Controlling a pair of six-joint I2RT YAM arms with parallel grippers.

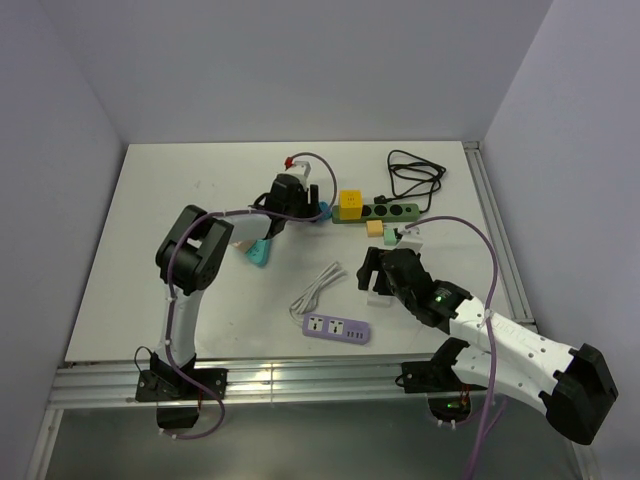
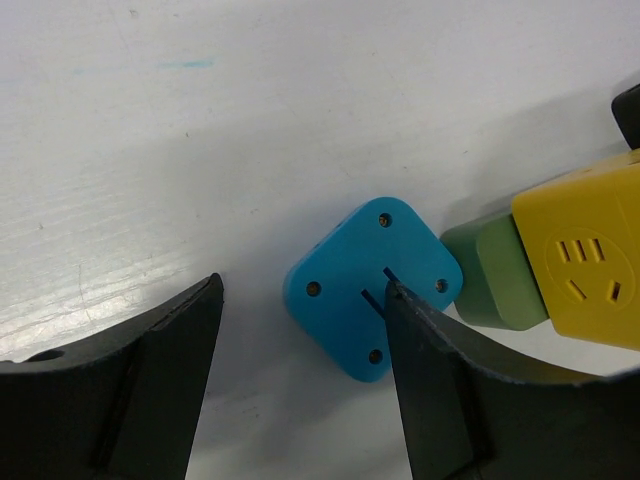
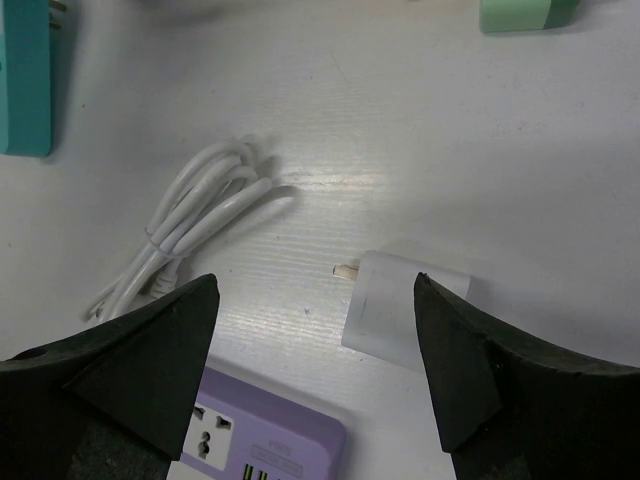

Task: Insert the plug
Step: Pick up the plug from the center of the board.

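A white plug (image 3: 405, 310) lies on the table with a metal prong pointing left; it also shows in the top view (image 1: 378, 298). My right gripper (image 3: 315, 283) is open above it, the plug close to the right finger; in the top view the gripper (image 1: 374, 283) is near the table's front middle. A purple power strip (image 3: 270, 440) lies just in front (image 1: 338, 328). My left gripper (image 2: 302, 287) is open over a blue adapter (image 2: 365, 290) at the far middle (image 1: 320, 212), its right finger overlapping the adapter's edge.
A yellow cube adapter (image 1: 351, 205) sits on a green power strip (image 1: 392, 212), with a black cable (image 1: 415, 175) behind. A teal plug (image 1: 260, 252) and a bundled white cable (image 1: 318, 288) lie mid-table. A small tan block (image 1: 376, 228) and a small green one lie near the strip.
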